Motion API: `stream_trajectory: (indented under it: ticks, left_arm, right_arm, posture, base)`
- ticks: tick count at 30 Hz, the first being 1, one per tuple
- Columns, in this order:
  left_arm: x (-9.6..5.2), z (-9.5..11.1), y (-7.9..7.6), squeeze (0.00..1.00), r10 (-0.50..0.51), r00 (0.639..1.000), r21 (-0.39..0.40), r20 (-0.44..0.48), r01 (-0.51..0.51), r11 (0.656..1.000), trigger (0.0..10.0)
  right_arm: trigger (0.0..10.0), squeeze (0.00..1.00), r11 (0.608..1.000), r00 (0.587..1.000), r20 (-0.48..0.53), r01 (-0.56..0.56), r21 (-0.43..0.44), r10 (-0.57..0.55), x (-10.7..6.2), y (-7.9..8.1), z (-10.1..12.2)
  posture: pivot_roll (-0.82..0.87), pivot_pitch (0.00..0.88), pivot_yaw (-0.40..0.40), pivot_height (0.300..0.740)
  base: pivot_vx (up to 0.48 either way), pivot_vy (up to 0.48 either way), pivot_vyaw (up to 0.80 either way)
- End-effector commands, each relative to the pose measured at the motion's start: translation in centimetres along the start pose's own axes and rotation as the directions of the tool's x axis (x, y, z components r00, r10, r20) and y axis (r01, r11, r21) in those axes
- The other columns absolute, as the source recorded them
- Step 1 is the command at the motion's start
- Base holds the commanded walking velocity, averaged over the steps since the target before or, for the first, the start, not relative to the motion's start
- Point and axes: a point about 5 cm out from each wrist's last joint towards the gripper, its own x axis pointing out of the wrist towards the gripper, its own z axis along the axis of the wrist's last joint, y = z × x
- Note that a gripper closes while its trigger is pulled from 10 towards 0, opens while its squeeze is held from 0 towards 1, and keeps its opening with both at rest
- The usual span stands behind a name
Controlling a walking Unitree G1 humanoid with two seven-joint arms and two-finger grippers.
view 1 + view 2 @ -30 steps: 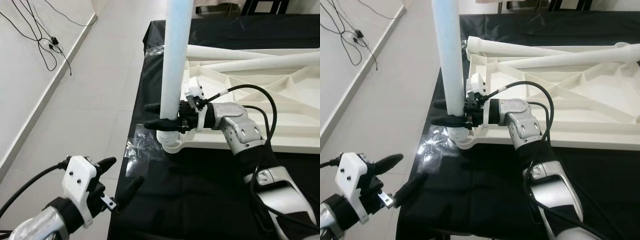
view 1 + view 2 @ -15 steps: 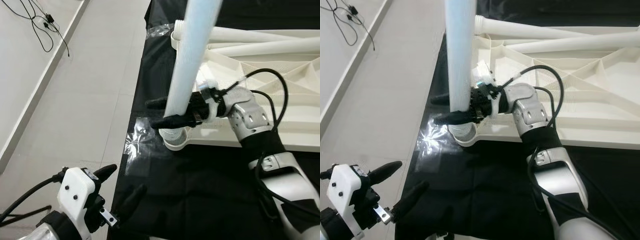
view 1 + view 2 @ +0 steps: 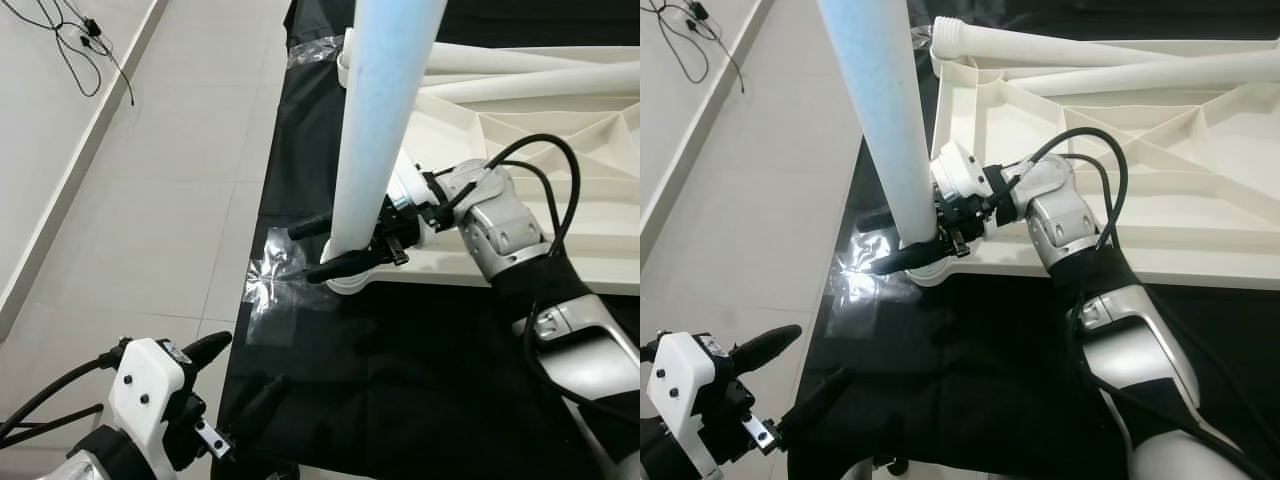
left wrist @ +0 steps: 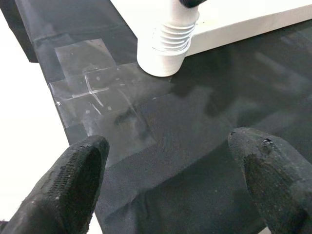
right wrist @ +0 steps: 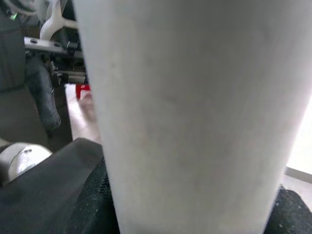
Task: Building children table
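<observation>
A white table leg (image 3: 380,120) stands nearly upright at the near left corner of the upturned white table top (image 3: 570,150). Its threaded end (image 4: 168,41) sits in the round corner socket (image 4: 156,63), with thread ridges still showing above the rim. My right gripper (image 3: 330,248) is shut on the leg just above the socket; the leg (image 5: 195,112) lies close across the right wrist view. My left gripper (image 3: 235,372) hangs open low at the left, off the table's edge. Its fingers (image 4: 78,180) frame the socket from a distance.
Two more white legs (image 3: 1040,45) lie across the far side of the table top. Black cloth (image 3: 400,380) covers the work table, with a patch of clear tape (image 3: 275,290) by the corner. Tiled floor lies to the left, with cables (image 3: 80,40) near the wall.
The head view has shifted downward. The right wrist has turned while staying shut on the leg, and the leg's lean has changed. The left gripper stays open and low.
</observation>
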Motion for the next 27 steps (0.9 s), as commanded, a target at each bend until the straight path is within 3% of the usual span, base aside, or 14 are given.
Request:
stream_trajectory:
  ticks: [1,8,14,18,23,27]
  left_arm:
    - [-0.2,0.0,-0.1,0.00,-0.005,1.000,0.001,-0.015,0.005,1.000,10.0]
    - [-0.2,0.0,-0.2,0.00,-0.005,1.000,-0.004,-0.010,0.005,1.000,10.0]
    - [-0.1,0.0,-0.3,0.00,-0.007,1.000,-0.009,-0.006,0.006,1.000,10.0]
    - [0.0,0.0,-0.3,0.00,-0.007,1.000,-0.016,0.000,0.007,1.000,10.0]
    - [0.1,0.0,-0.4,0.00,-0.007,1.000,-0.018,0.000,0.007,1.000,10.0]
    - [0.1,0.0,-0.3,0.00,-0.007,1.000,-0.019,0.000,0.007,1.000,10.0]
  right_arm:
    - [10.0,0.00,0.984,0.982,-0.156,-0.083,0.157,0.108,0.2,1.9,-3.4]
    - [10.0,0.00,0.973,0.956,-0.221,-0.154,0.172,0.191,0.6,2.0,-3.2]
    - [10.0,0.00,0.973,0.960,-0.206,-0.157,0.167,0.191,1.1,1.4,-2.9]
    - [10.0,0.00,0.976,0.994,-0.061,-0.075,0.207,0.089,1.8,0.4,-2.9]
    - [10.0,0.00,0.968,0.998,-0.012,0.059,0.243,-0.058,1.7,0.2,-3.7]
    - [10.0,0.00,0.962,0.994,-0.003,0.105,0.253,-0.107,1.7,0.5,-4.0]
  posture:
    - [0.11,0.455,0.093,0.740]
    - [0.10,0.450,0.089,0.740]
    - [0.10,0.444,0.083,0.740]
    - [0.09,0.438,0.079,0.740]
    - [0.08,0.434,0.079,0.740]
    - [0.08,0.431,0.083,0.740]
  base:
    - [0.000,0.000,0.00]
    - [0.000,0.000,0.00]
    - [0.000,0.000,0.00]
    - [0.000,0.000,0.00]
    - [0.000,0.000,0.00]
    - [0.000,0.000,0.00]
